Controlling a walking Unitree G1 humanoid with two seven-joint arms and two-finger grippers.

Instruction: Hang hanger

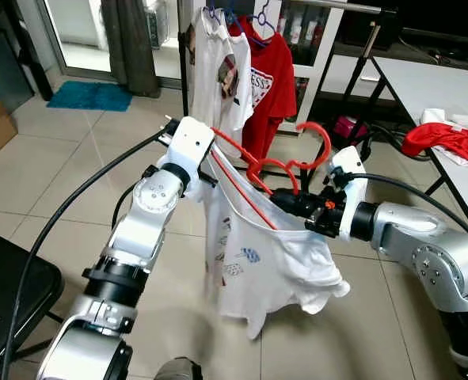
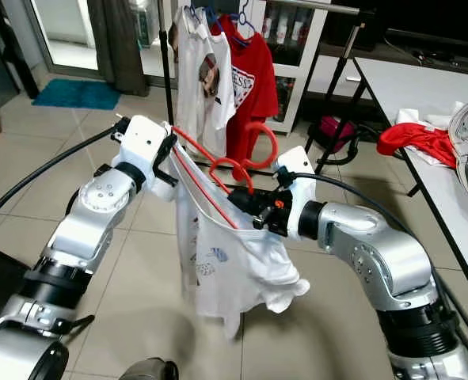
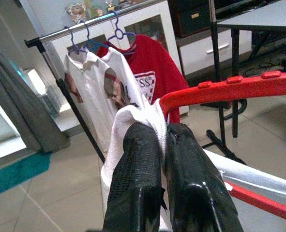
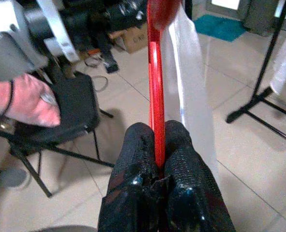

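Centre frame: left tool (image 3: 163, 140) pinches the white printed T-shirt (image 1: 257, 253) at its shoulder, right tool (image 4: 156, 145) clamps the red plastic hanger (image 1: 253, 170); "ESS" reads on the red shirt (image 1: 269, 83) behind.

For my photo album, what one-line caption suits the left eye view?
The right claw holds a red hanger wearing a white T-shirt, facing a clothes rack.

A red plastic hanger (image 1: 259, 170), tilted in mid-air, carries a white printed T-shirt (image 1: 257, 261) drooping beneath it
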